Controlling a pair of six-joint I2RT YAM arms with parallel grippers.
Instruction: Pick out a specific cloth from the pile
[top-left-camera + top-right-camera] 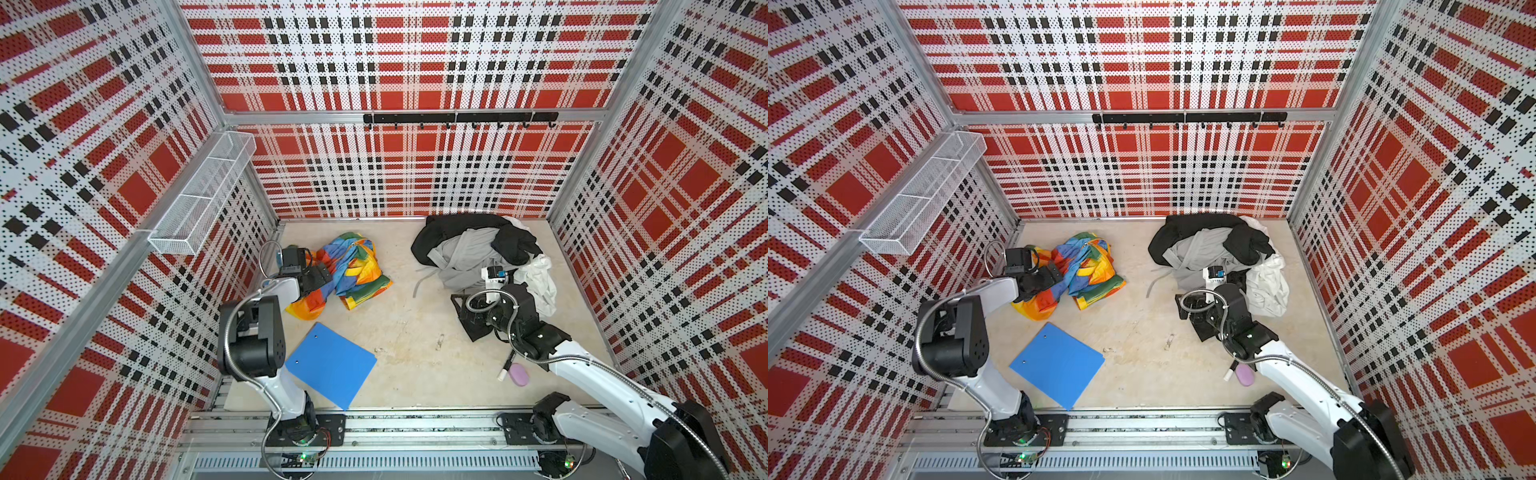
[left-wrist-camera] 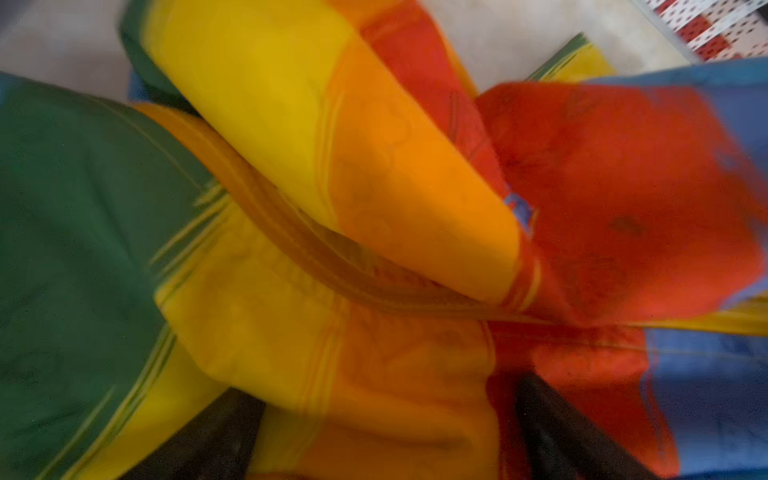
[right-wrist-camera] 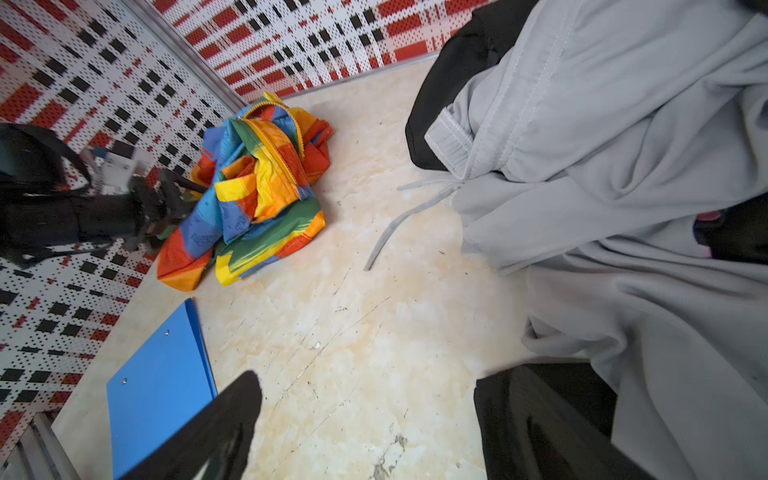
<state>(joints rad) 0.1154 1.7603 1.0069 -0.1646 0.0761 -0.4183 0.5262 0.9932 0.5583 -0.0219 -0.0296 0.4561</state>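
We judge the separating almost done: the cloth lies well apart from the pile, left pincer open around its folds, right pincer open and empty beside the pile; next needs a firm close on thin fabric.

Lab robot cell: plaid perforated walls, aluminium frame, base rail.

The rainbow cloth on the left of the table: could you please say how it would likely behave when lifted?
The cloth is probably floppy: it lies in rumpled folds and should drape from a pinch. Thin and shiny in the right wrist view, it looks light and possibly slippery.
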